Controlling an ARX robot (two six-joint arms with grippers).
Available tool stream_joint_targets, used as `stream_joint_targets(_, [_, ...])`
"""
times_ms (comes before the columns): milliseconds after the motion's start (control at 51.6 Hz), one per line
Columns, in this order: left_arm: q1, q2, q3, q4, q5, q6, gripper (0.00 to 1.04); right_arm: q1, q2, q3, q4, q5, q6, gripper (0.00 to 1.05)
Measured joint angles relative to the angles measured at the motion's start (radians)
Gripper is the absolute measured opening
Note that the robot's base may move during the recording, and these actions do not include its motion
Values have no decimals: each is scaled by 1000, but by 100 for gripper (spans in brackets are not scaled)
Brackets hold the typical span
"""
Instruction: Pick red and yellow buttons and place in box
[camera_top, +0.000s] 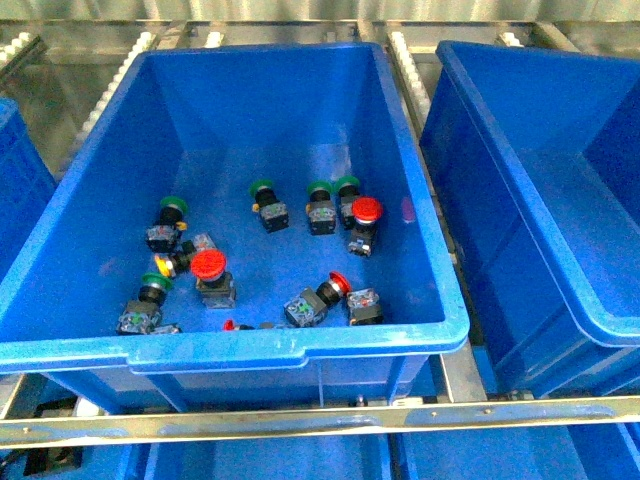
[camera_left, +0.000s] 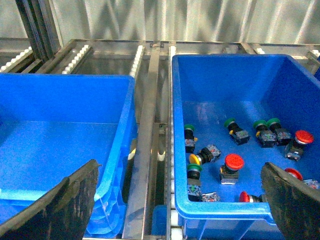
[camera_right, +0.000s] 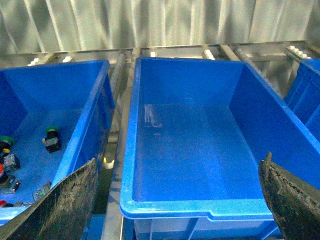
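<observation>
The red and yellow buttons lie mixed with green-capped ones on the floor of the middle blue tote. Red caps show at one button, a second, a third and a fourth; a yellow cap lies near the left wall. In the left wrist view the yellow button and a red button sit beyond the tote's near rim. The box, with rims stacked beneath it, stands left of that tote and holds nothing. My left gripper is open above the gap between them. My right gripper is open over another empty tote.
Several green-capped buttons lie among the red ones. A metal roller rail runs between the box and the middle tote. A steel bar crosses the front. A pale pleated curtain closes the back.
</observation>
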Motion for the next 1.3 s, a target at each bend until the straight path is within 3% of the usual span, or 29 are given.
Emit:
stream_joint_targets(78, [0,0,0,0,0,0,97,0,0,0,0,0,0,98])
stream_joint_targets(116, [13,27,12,-39,49,10,97,0,0,0,0,0,0,98])
stream_joint_targets(194, [8,264,158,-265,266,10,97,0,0,0,0,0,0,98])
stream_joint_targets(213, [-11,329,187,-262,271,7,97,0,0,0,0,0,0,98])
stream_joint_targets(329, [-98,636,341,-138,208,-4,97,0,0,0,0,0,0,98])
stream_joint_targets(659, [-149,1287,579,170,124,204,97,0,0,0,0,0,0,98])
stream_joint_targets(833, [-198,1475,708,182,103,289,97,0,0,0,0,1,0,98])
stream_joint_targets(1298, [-225,1976,1094,153,41,513,97,0,0,0,0,1,0,98])
